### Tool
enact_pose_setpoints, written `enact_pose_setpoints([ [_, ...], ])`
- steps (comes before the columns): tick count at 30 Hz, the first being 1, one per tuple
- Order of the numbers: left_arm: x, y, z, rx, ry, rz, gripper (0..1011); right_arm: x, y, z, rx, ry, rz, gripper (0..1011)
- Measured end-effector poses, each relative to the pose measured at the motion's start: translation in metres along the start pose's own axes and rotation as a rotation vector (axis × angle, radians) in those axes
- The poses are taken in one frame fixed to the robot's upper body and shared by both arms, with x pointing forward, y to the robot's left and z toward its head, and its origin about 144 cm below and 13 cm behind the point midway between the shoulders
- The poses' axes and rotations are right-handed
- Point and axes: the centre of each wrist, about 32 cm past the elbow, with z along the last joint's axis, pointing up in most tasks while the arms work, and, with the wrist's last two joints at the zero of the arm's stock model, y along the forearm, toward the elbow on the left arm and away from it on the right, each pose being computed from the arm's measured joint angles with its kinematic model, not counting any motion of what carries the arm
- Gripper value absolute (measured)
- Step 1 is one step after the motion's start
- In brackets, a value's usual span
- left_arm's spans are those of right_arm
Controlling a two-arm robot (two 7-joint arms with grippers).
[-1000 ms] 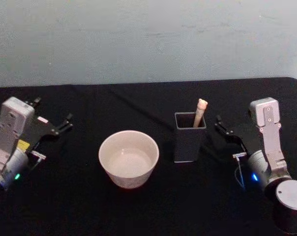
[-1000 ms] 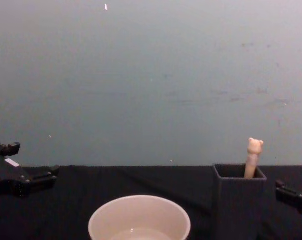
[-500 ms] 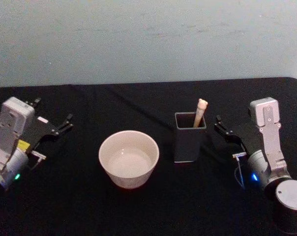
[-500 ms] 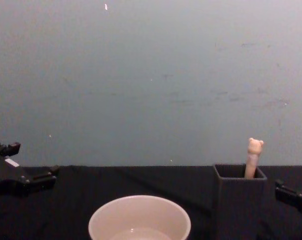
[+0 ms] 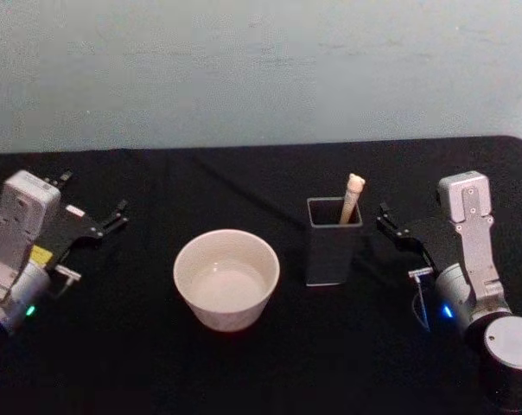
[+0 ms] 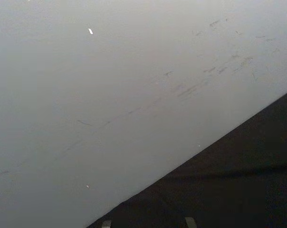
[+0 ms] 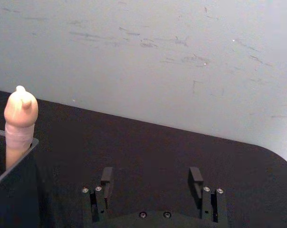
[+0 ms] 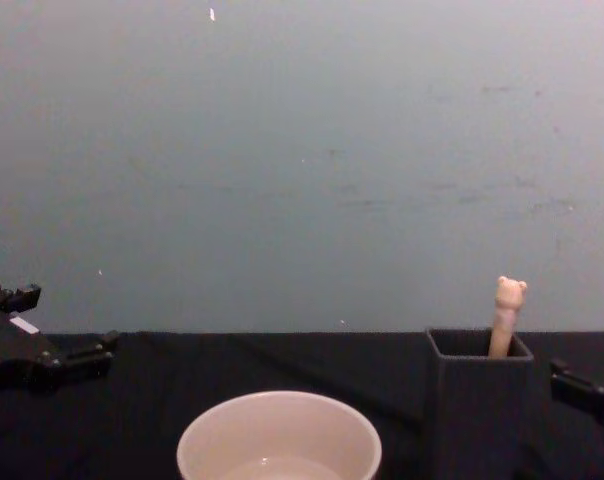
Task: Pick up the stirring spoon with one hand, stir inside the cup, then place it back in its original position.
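Overhead first, from the head view: cream-white cup [image 5: 226,313] upright on the black desk [image 5: 200,186], a little left of centre. Just to its right, apart from it, the dark grey square holder [image 5: 333,259], also upright. Stirring spoon [image 5: 351,198] standing in the holder, leaning against the far right corner, beige handle and bear head poking above the rim, bowl hidden inside. Left jaws well off to the left of the cup, spread apart, holding nothing. Right jaws just right of the holder, pointing toward it, not touching it, also apart and empty.

Next, the chest view: cup low at centre, rim and upper wall visible. Holder to its right, taller than the cup, with the bear head rising over the mouth against the pale wall [image 8: 302,150]. Left jaws at the left edge, raised off the desk, parted. Tip of the right jaws at the right edge, beside the holder.

Then the left wrist view: pale wall and black desk, plus two fingertips [image 6: 190,221] set wide apart, nothing between them.

Lastly, the right wrist view: both fingers [image 7: 106,178] wide apart and empty; off to one side the holder's corner with the bear-topped handle standing out of it.
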Motion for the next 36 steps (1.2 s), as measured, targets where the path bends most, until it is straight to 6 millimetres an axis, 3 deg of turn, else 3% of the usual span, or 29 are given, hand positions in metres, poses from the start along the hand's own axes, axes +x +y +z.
enact_pose_setpoints([
  [36,0.0000,0.0000,0.0000,0.000,0.000,0.000,1001,0.0001,0.0000,0.0002,0.001,0.000,0.000,1003],
])
